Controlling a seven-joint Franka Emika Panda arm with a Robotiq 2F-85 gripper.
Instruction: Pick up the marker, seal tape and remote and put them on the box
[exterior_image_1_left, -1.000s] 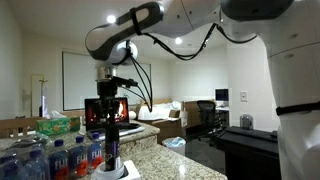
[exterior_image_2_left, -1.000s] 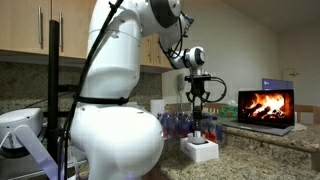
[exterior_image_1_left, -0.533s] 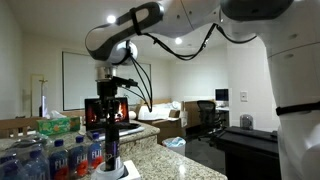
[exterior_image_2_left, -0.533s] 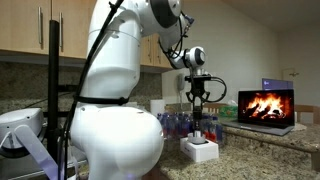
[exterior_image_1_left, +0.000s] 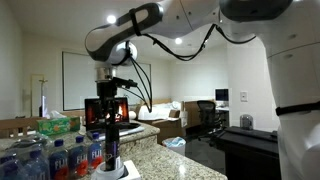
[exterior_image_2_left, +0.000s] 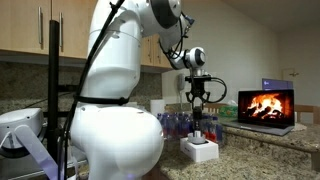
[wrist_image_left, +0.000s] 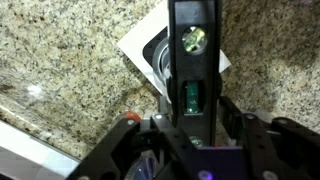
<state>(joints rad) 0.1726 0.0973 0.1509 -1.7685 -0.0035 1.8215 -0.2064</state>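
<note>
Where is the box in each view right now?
In an exterior view: box at the bottom edge, left of centre, under the upright remote.
In an exterior view: box low, right of centre.
Wrist view: box top centre, partly hidden behind the remote.
Shared landmark: the speckled granite counter under the box.

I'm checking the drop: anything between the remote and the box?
Nothing visible does. The remote stands upright on the box in the opening gripper, its lower end inside a round thing there.
</note>
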